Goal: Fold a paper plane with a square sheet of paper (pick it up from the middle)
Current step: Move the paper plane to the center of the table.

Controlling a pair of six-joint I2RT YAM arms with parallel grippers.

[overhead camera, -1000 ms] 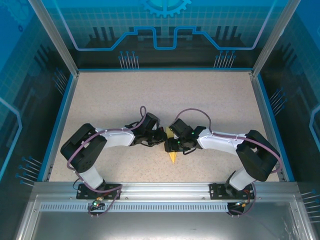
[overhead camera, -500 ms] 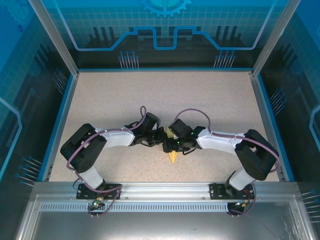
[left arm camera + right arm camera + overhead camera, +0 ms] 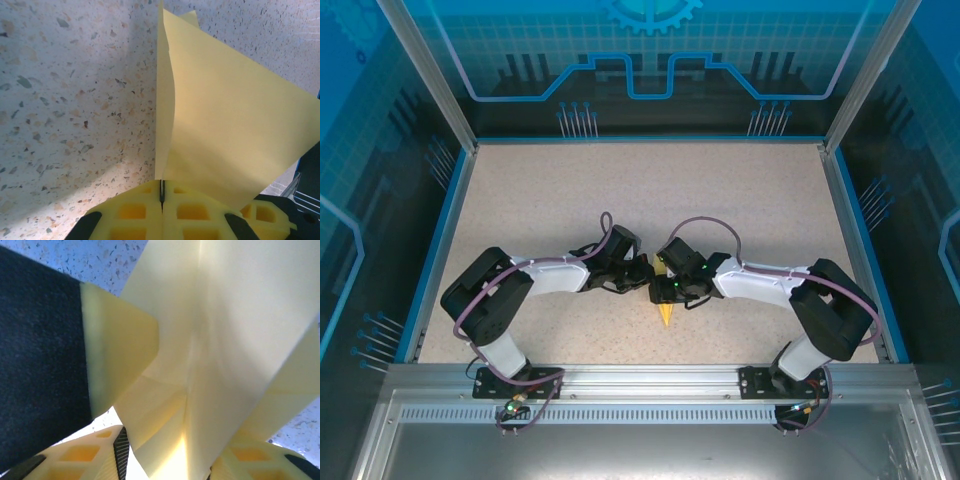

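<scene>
Paper (image 3: 665,314), folded to a point, stands edge-up at the worktop's (image 3: 740,200) centre. Left pincer (image 3: 161,194) clamps one edge to steady it; right pincer (image 3: 170,460) straddles it, jaws apart, presumably to press.

White arm links (image 3: 555,277), black joints (image 3: 485,300), purple cables (image 3: 708,219), yellow lattice end effector fingers (image 3: 131,217).

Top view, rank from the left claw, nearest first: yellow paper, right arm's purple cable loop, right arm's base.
From the left claw:
1. yellow paper, pinched in it, centre.
2. purple cable loop, farther back, to the right.
3. right arm's base, near edge, right.
</scene>
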